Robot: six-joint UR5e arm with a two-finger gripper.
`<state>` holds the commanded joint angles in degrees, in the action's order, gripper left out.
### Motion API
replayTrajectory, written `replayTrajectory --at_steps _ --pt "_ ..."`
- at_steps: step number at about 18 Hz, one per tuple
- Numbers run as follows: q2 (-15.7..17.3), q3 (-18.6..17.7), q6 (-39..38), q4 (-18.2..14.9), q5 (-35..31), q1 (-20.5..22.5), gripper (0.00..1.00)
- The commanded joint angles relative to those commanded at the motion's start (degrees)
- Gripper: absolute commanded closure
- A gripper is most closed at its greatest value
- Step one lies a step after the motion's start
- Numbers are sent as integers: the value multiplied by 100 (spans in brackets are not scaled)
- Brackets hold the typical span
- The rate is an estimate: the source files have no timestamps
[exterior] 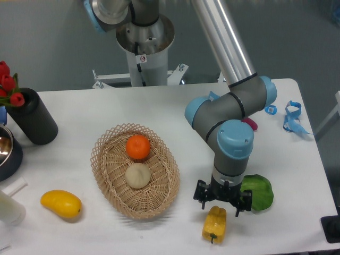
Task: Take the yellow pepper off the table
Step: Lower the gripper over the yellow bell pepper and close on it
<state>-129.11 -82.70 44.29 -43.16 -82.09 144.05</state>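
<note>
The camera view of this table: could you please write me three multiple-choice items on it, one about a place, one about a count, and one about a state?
1. Where is the yellow pepper?
A. in the basket
B. on the table, directly below the tool
C. beside the black vase

2. How many items lie in the basket?
A. two
B. none
C. four

3. How does the pepper stand relative to the tool?
A. lifted high above the table
B. resting on the table by the tool's fingers
C. dropped in the basket

Answers:
1 B, the pepper sits on the white top just under the tool.
2 A, only an orange and a pale round fruit are inside.
3 B, the pepper lies on the surface with the tool right above it.
</note>
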Motion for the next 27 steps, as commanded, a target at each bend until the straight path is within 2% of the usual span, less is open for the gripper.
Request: replayTrajectory --at_steps 11,16,20,27 --pt "-105 26 36 18 -184 -44 2" --pt "-79 26 36 9 -185 -44 36" --pt "-53 26 27 0 -193 -44 57" --pt "-9 96 35 9 -193 -44 58"
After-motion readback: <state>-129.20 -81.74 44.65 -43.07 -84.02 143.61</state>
